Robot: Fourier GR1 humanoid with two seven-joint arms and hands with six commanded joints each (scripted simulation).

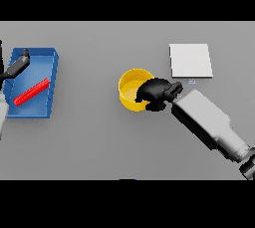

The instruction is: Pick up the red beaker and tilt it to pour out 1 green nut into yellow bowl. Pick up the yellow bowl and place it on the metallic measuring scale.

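My right arm [211,125]: it comes in from the lower right and slants up toward the middle of the table [99,142].
My right hand [155,92]: it sits on the right side of the yellow bowl, fingers curled over the rim; I judge it clamped on the bowl's wall.
Yellow bowl [130,88]: near the table's middle, resting on the table or barely off it; I cannot tell which. It is left of the scale and a little nearer to me. My hand hides part of the inside, and I see no green nut in the part that shows.
Scale [191,60]: a pale flat square pad beyond and to the right of the bowl, close but not touching, with nothing on it.
My left hand [17,65]: at the far left edge, over the far corner of the blue tray; whether its fingers are apart or together I cannot tell.
Blue tray [50,80]: far left, well apart from the bowl, with a red object [32,91] lying slantwise in it. It looks more like a flat stick than a beaker.
Progress: the pour seems to be behind me, though I cannot confirm the nut. The bowl is gripped; lifting it and setting it on the scale is left.
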